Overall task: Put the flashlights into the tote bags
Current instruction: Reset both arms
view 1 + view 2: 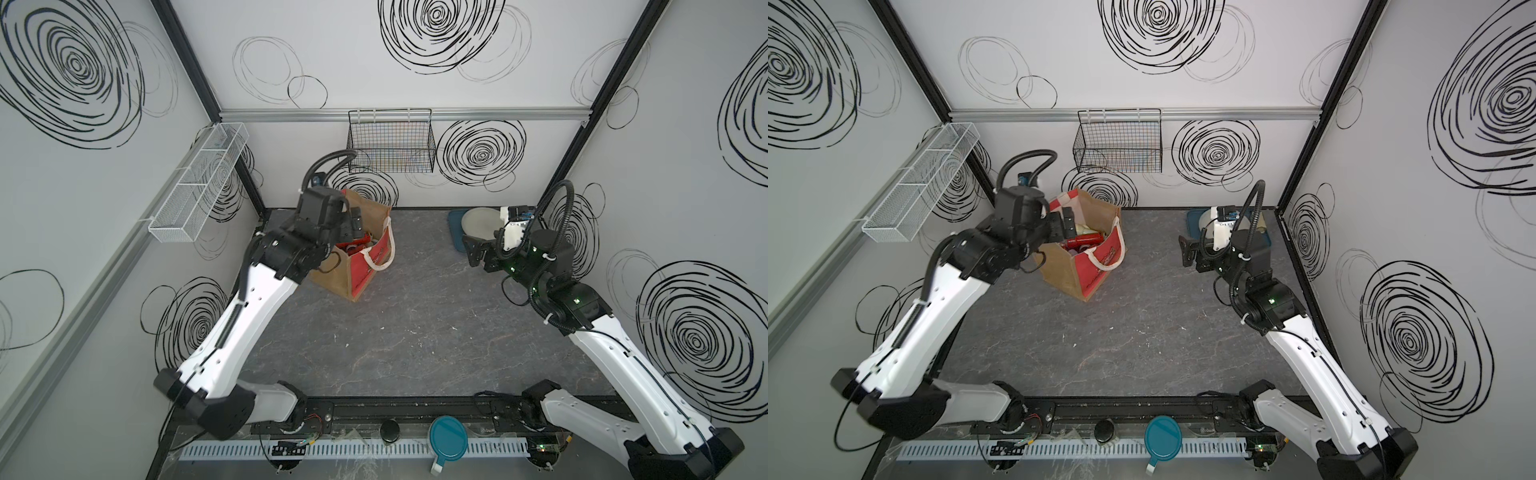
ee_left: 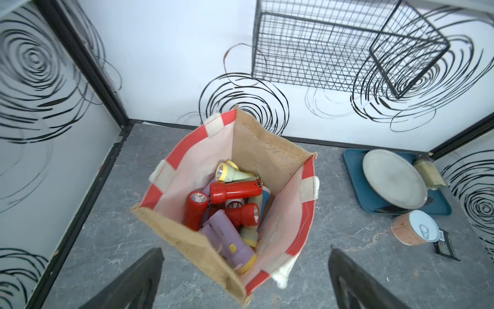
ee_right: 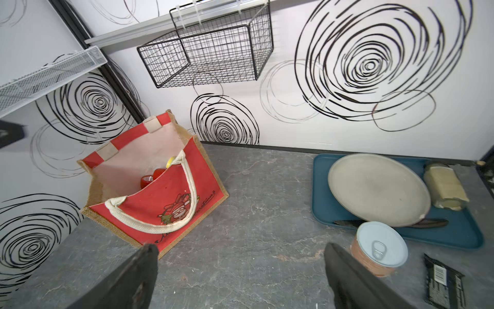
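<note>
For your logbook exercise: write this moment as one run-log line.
left jaws: open, above bag | right jaws: open, empty | flashlights: in bag | loose: none seen

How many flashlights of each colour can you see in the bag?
Red flashlights: 3
Lilac flashlights: 1
Pale green flashlights: 2
Total: 6 showing clearly in the tote bag; others lie mostly hidden underneath.

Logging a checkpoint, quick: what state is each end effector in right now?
Left end effector: open, empty, above the bag.
Right end effector: open, empty.
</note>
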`<state>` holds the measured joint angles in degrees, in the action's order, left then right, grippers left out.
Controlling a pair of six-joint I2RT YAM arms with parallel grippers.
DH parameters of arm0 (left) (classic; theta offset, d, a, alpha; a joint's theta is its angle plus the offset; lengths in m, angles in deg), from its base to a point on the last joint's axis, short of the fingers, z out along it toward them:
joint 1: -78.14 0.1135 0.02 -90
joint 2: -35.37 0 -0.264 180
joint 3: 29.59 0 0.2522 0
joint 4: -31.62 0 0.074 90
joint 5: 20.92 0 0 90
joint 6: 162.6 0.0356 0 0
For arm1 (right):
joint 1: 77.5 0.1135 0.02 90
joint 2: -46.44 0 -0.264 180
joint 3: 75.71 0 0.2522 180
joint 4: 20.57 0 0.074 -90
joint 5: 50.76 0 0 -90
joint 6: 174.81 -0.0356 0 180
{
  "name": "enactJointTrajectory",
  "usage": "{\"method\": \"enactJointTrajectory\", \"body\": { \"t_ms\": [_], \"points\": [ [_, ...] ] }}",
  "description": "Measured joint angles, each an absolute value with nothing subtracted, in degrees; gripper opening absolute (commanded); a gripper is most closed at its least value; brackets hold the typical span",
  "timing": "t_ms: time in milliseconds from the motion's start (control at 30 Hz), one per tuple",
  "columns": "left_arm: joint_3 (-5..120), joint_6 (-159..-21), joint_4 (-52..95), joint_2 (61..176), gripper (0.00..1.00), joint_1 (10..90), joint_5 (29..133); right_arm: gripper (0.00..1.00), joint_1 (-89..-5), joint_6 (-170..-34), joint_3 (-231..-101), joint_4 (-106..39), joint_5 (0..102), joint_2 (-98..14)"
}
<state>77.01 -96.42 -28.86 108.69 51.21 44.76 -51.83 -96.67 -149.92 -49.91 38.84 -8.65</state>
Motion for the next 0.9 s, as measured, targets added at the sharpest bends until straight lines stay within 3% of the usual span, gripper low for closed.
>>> {"method": "enactJointTrajectory", "body": {
  "t_ms": [200, 700, 900],
  "points": [
    [60.7, -97.9, -27.0, 90.8, 0.99, 52.3, 43.1, 1.00, -52.9, -97.3, -145.8, -50.1, 35.6, -4.9],
    [22.7, -90.3, -15.1, 61.9, 0.99, 55.3, 36.0, 1.00, -54.9, -95.4, -125.5, -40.9, 27.6, 6.8],
    [9.9, -85.7, -6.3, 53.9, 0.99, 56.2, 34.0, 1.00, -60.7, -94.4, -119.6, -37.3, 23.4, 7.0]
  ]
}}
